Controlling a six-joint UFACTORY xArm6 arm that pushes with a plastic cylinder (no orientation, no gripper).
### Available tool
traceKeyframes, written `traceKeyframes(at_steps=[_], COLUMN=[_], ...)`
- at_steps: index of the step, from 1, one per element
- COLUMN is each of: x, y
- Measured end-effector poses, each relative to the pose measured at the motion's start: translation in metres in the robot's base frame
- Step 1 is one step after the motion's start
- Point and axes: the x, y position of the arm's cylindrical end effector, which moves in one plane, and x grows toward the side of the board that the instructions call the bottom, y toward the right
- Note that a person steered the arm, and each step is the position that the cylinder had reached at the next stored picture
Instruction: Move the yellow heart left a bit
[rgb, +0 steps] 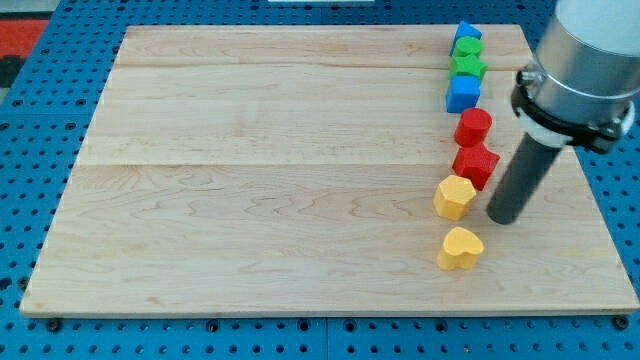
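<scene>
Hovering over the wooden board (250, 170), my tip (502, 217) sits just right of the yellow hexagon (454, 196), having no jaws to open or close. Yellow heart (460, 248) lies below-left of it, so I'd judge the tip must drop lower to shove it leftward.

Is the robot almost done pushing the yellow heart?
Not yet. Nothing looks done: the yellow heart sits near the view's bottom right, just below the other yellow block. In hand: my tip rests to the heart's upper right, apart from it, beside the red blocks. Left to do: get the tool to the heart's right side and nudge it toward the view's left.
</scene>
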Motion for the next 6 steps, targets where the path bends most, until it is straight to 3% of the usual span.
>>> traceKeyframes(at_steps=[1,2,3,4,5,6], x=[-0.016,-0.012,0.029,0.058,0.056,0.025], y=[-0.066,-0.010,0.078,0.050,-0.018,-0.032])
